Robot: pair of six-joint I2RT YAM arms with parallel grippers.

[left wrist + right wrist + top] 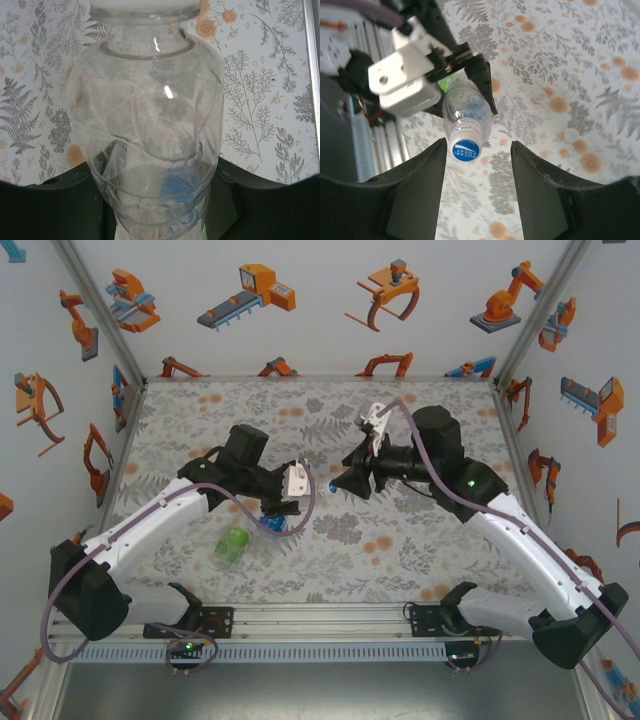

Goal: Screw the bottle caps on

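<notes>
The left claw point(281, 505) is clamped on the blue-label bottle point(467, 112), holding it off the table point(400, 540) left of centre. A white cap point(465, 149) sits on the bottle's neck. The right claw point(478, 144) faces that cap with its fingers half open, touching nothing. The green-label bottle point(232, 545) lies on its side towards the near edge. Two loose caps point(539, 96) point(571, 135) rest on the table, apart from each other.

Top external looks down from behind; 2 wrist cameras close, sharing bottle point(150, 130).
</notes>
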